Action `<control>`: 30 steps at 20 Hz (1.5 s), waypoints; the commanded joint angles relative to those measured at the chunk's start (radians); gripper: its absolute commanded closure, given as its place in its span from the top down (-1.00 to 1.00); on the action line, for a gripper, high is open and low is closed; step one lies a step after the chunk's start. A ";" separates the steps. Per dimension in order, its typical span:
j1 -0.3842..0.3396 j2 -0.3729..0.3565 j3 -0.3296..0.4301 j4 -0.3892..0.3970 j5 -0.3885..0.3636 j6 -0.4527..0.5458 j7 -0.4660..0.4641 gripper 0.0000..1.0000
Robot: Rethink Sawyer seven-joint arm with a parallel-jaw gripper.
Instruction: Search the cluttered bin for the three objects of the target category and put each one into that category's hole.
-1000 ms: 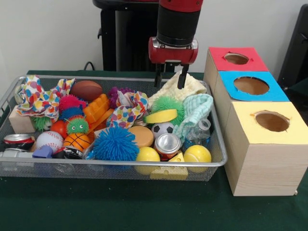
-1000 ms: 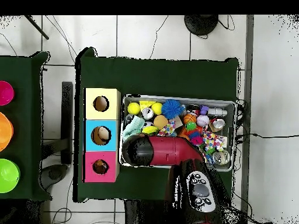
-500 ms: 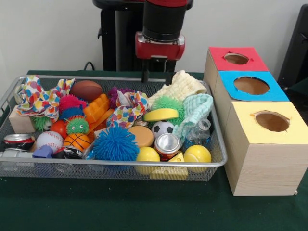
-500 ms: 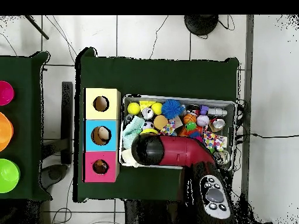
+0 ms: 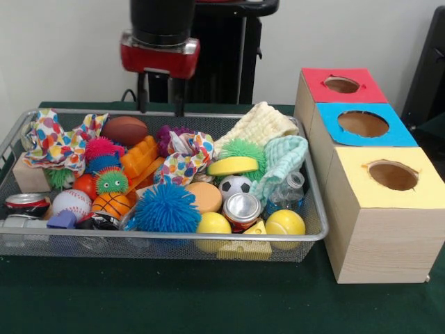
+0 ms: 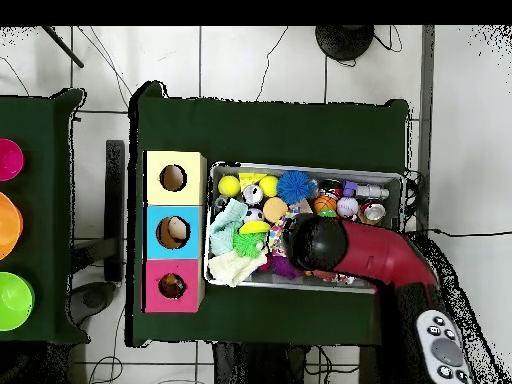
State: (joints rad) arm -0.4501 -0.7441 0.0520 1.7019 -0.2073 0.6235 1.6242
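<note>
A dark green cloth covers the table (image 5: 208, 306), with a pale wall behind it and white floor tiles around it in the overhead view. On the cloth sits a wire mesh bin (image 5: 160, 236) packed with toys, and just beside it stands a row of three wooden boxes with holes in their tops: a red-topped box (image 5: 342, 85), a blue-topped box (image 5: 363, 124) and a yellow-topped box (image 5: 389, 174). The gripper (image 5: 160, 104) hangs above the bin's back rim, over a brown football (image 5: 124, 129), its two dark fingers (image 5: 142, 94) parted with nothing between them. The bin holds a blue spiky ball (image 5: 165, 207), a soccer ball (image 5: 235, 186), a baseball (image 5: 71, 203), a small basketball (image 5: 111, 203), two yellow balls (image 5: 285, 223), a drink can (image 5: 242, 209), a small plastic bottle (image 5: 288, 189), a cream cloth (image 5: 259, 125), a mint cloth (image 5: 284, 158) and a polka-dot fabric (image 5: 52, 142). Which category is the target cannot be told.
</note>
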 commanded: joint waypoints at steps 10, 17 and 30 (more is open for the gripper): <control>-0.134 0.169 0.204 -0.251 -0.132 0.114 -0.243 1.00; -0.163 0.225 0.246 -0.267 -0.172 0.120 -0.253 1.00; -0.178 0.332 0.230 -0.157 -0.265 -0.149 -0.043 1.00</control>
State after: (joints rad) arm -0.6110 -0.5035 0.2046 1.4701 -0.4108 0.5644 1.6238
